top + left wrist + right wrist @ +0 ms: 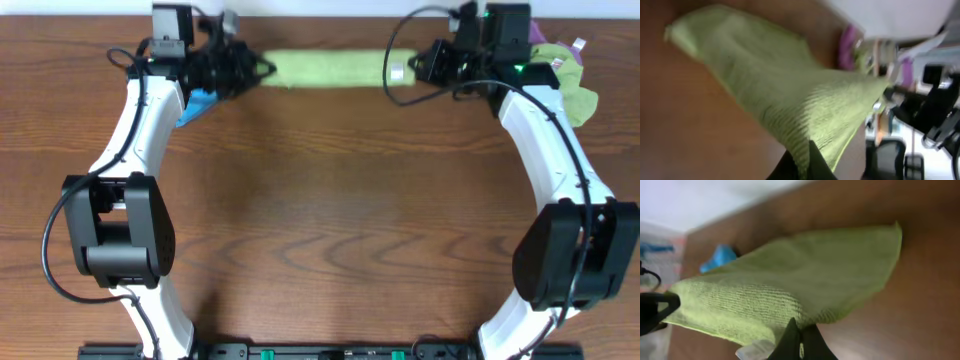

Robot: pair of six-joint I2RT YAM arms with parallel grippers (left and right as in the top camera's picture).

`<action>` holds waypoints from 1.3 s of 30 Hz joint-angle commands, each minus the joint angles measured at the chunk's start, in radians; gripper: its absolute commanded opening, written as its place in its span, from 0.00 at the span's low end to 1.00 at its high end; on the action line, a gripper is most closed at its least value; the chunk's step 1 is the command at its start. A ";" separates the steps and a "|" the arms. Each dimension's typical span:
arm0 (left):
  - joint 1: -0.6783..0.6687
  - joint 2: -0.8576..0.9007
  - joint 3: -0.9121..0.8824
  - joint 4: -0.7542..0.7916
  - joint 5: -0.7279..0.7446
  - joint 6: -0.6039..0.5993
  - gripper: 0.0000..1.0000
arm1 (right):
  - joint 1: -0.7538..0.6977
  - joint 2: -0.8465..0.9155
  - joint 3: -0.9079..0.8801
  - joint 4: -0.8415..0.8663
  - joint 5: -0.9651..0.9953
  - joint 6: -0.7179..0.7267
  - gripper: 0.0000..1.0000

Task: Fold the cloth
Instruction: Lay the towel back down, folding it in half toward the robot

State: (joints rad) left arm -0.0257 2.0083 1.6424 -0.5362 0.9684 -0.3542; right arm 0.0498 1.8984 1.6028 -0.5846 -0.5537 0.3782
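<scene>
The lime-green cloth [330, 69] hangs stretched as a narrow band along the table's far edge, held between both arms. My left gripper [262, 68] is shut on its left corner; the wrist view shows the cloth [790, 105] pinched between the dark fingers [785, 170]. At the right end, my right gripper [408, 70] is shut on the other corner, next to the white tag [398, 72]. There the cloth [790, 285] spreads away from the fingers [790, 342], with the tag [756, 351] just left of them.
A blue cloth [197, 105] lies under the left arm. A pile with purple cloth [545, 45] and green cloth [578, 100] sits at the far right. The brown wooden table [340, 210] stretches toward the front edge.
</scene>
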 commanded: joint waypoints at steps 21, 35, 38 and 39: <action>-0.083 -0.002 -0.100 -0.593 0.027 0.644 0.06 | 0.049 -0.129 -0.052 -0.432 0.110 -0.313 0.01; -0.086 -0.032 -0.347 -0.590 0.076 0.725 0.06 | 0.043 -0.402 -0.574 -0.241 0.089 -0.266 0.01; -0.086 -0.037 -0.404 -0.593 0.103 0.758 0.06 | 0.043 -0.436 -0.660 -0.230 0.082 -0.259 0.02; -0.086 -0.040 -0.422 -0.593 0.104 0.763 0.06 | 0.043 -0.445 -0.681 -0.228 0.082 -0.259 0.01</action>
State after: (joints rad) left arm -0.1097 2.0006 1.2591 -1.1229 1.0351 0.3557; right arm 0.0956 1.4872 0.9749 -0.8188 -0.4557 0.1024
